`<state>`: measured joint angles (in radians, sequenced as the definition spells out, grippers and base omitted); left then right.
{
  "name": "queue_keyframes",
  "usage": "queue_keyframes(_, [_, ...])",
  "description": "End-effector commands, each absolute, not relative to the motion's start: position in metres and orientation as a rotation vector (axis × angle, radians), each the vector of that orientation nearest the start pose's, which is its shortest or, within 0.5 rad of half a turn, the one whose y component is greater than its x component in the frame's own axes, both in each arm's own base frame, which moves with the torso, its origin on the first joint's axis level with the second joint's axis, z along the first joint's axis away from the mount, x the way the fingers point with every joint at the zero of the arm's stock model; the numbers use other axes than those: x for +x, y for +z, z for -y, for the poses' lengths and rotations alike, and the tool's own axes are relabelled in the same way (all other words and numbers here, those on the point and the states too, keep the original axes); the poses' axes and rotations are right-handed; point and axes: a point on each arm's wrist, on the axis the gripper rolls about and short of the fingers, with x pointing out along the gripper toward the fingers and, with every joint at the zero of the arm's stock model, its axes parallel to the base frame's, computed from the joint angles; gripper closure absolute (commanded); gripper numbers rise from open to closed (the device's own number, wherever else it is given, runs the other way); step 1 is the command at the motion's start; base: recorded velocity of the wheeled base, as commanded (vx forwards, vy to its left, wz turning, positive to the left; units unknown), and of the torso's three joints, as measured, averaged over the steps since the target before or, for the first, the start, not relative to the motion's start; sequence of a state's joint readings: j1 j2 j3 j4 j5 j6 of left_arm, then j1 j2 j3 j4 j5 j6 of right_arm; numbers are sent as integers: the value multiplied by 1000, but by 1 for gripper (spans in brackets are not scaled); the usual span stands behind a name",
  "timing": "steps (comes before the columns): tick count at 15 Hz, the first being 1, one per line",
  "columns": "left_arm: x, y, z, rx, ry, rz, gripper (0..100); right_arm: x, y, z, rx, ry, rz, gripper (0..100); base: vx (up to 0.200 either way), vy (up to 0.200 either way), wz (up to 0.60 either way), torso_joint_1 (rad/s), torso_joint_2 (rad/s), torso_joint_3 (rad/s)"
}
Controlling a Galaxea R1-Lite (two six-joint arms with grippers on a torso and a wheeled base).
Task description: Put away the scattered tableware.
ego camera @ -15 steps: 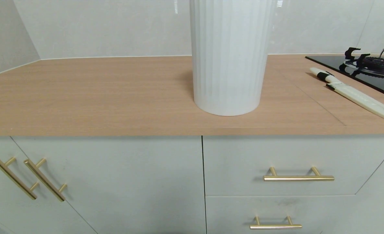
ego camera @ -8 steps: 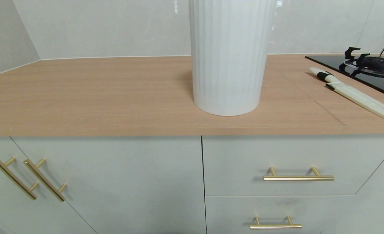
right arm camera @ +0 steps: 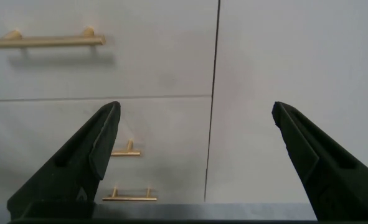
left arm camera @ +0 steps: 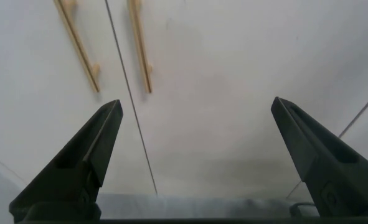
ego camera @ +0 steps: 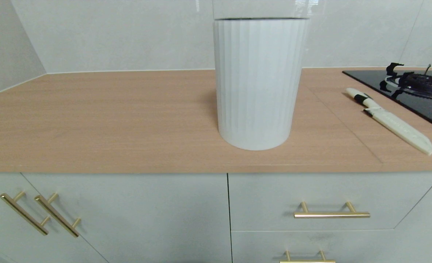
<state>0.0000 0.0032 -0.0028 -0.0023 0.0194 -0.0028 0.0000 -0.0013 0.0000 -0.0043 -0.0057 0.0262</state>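
One knife right of ribbed white container

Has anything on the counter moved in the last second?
Only the head camera shifted, so the whole scene sits lower in its picture. The tall white ribbed container and the cream-coloured knife kept their places on the wooden countertop. Nothing was grasped or released.

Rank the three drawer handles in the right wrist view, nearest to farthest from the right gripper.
1. Top drawer handle, highest in the stack, closest to the right gripper.
2. Middle drawer handle, one drawer down.
3. Lowest drawer handle, bottom of the stack.
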Motion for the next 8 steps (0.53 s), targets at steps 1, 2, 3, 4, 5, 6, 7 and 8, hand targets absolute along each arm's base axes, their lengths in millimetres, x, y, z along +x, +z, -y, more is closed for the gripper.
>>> queue_keyframes(1, [-23,76,0,-3,20,0,0,-23,76,0,26,-6,5,0,0,0,0,105,-549,-305])
queue_keyframes(2, [-23,76,0,-3,20,0,0,-23,76,0,26,-6,5,0,0,0,0,139,-515,-315])
queue_keyframes(3, [-23,76,0,-3,20,0,0,-23,76,0,26,-6,5,0,0,0,0,144,-476,-300])
queue_keyframes(4, [-23,76,0,-3,20,-2,0,-23,76,0,26,-6,5,0,0,0,0,159,-471,-305])
queue_keyframes(5, [-23,76,0,-3,20,0,0,-23,76,0,26,-6,5,0,0,0,0,163,-447,-305])
queue_keyframes(6, [-23,77,0,-3,20,2,0,-23,76,0,26,-5,5,0,0,0,0,163,-481,-305])
queue_keyframes(7, [-23,77,0,-3,20,2,0,-23,76,0,26,-6,5,0,0,0,0,173,-471,-305])
queue_keyframes(8, [-23,77,0,-3,20,2,0,-23,76,0,26,-6,5,0,0,0,0,188,-471,-295])
